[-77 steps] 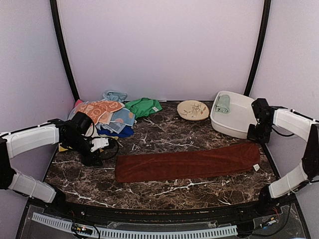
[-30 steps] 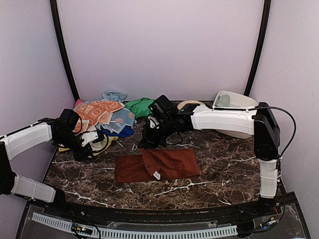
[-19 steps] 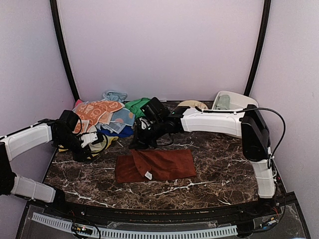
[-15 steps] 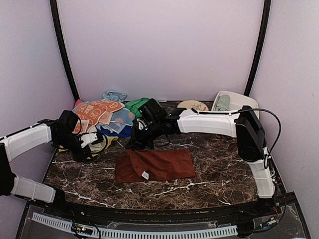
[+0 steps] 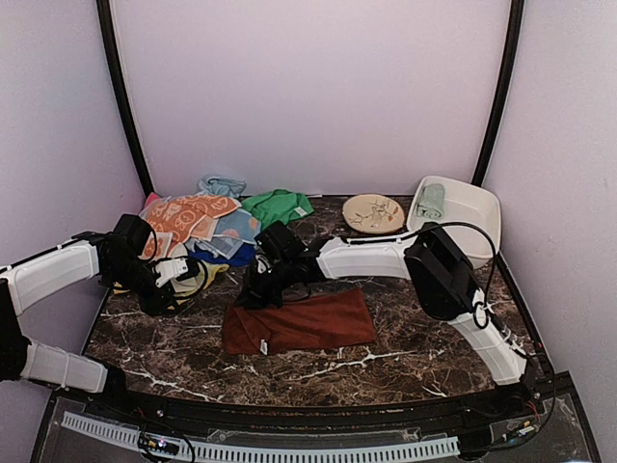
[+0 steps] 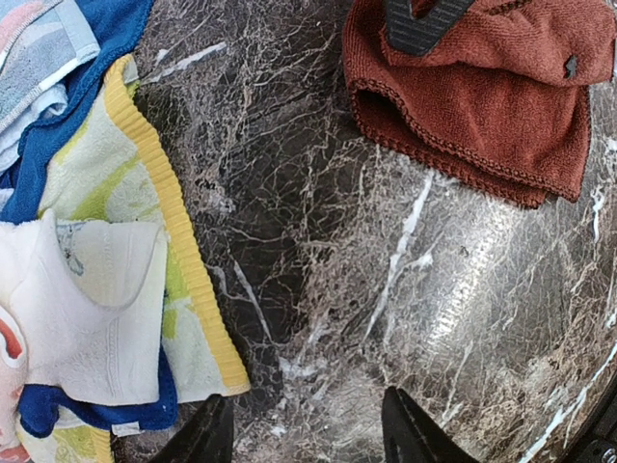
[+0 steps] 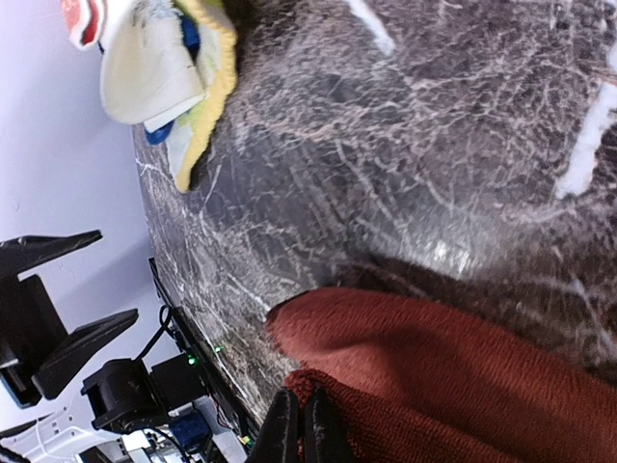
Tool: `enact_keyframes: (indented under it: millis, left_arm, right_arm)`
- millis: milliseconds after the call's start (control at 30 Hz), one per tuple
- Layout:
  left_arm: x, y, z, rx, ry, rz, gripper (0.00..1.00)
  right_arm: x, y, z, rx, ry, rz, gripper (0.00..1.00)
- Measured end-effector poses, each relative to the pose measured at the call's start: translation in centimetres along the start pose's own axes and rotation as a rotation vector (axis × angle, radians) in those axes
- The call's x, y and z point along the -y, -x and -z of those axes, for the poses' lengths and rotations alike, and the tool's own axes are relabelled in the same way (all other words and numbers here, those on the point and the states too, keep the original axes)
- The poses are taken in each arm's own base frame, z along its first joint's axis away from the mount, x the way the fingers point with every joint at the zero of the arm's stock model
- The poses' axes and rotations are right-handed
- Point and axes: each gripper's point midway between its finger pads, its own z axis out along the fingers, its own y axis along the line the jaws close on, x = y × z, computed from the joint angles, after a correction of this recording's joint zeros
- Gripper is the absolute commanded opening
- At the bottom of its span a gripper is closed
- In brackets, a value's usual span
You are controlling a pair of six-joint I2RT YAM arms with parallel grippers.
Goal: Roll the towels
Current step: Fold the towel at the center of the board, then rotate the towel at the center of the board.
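Pre-roll fold, I judge: maroon towel (image 5: 301,324) lies doubled on tabletop (image 5: 424,352) beside pile (image 5: 204,227), R gripper (image 7: 297,405) closed, pinching its pile-side end, L gripper (image 6: 304,405) open, empty, at pile's edge; next needs release, then rolling.

Folded towel (image 5: 299,323) centre of table (image 5: 424,338); towel pile (image 5: 198,227) behind-left; basin (image 5: 472,227) behind-right.
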Motion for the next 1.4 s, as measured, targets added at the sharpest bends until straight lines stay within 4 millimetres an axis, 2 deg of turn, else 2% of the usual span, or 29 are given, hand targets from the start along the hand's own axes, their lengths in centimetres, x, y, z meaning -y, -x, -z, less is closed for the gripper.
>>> enact_keyframes:
  millis: [167,267,333,400,567,667,733,800,1000,1067,1133,1233,1333,1400]
  left_arm:
    - [0.0,0.0,0.0,0.0,-0.001,0.0,0.55]
    - [0.0,0.0,0.0,-0.001,-0.001,0.0,0.55]
    - [0.0,-0.1,0.0,-0.004,-0.002,0.001,0.55]
    - [0.1,-0.2,0.0,-0.007,-0.004,0.002,0.55]
    - [0.3,-0.2,0.1,-0.009,-0.013,0.004,0.55]
    - [0.2,0.5,0.5,0.005,-0.027,0.006,0.54]
    - [0.2,1.4,0.8,0.032,-0.049,0.011,0.54]
    - [0.2,2.5,0.9,0.051,-0.071,0.006,0.54]
    - [3.2,6.4,-1.3,0.061,-0.197,-0.057,0.5]
    - [4.2,8.0,-1.9,0.065,-0.238,-0.08,0.49]
    - [4.9,9.9,-2.5,0.075,-0.265,-0.11,0.49]
    - [6.2,12.3,-3.5,0.091,-0.295,-0.16,0.47]
    - [8.6,13.1,-4.9,0.074,-0.338,-0.217,0.44]
    - [10.4,12.9,-5.9,0.051,-0.364,-0.259,0.43]
  right_arm:
    - [0.0,0.3,-0.9,-0.011,0.044,-0.028,0.2]
    - [-0.9,0.5,-1.0,-0.011,0.086,-0.039,0.2]
    - [-1.7,0.7,-1.0,-0.006,0.124,-0.032,0.35]
    - [-2.2,0.9,-1.0,0.001,0.157,-0.031,0.37]
    - [-2.0,1.2,-0.9,0.002,0.194,-0.056,0.36]
    - [-0.6,1.3,0.0,0.009,0.183,-0.075,0.36]
    - [0.4,1.6,1.6,0.024,0.161,-0.087,0.37]
    - [1.3,2.2,4.2,0.05,0.138,-0.091,0.37]
    - [2.0,4.4,16.1,0.221,0.137,-0.011,0.36]
    - [3.4,4.4,18.4,0.26,0.135,-0.006,0.36]
    - [6.1,3.7,19.4,0.273,0.107,-0.028,0.36]
    - [11.7,1.9,18.7,0.239,0.026,-0.11,0.36]
    - [17.1,-0.2,17.8,0.185,-0.06,-0.21,0.36]
    - [17.3,-0.1,17.8,0.185,-0.052,-0.209,0.36]
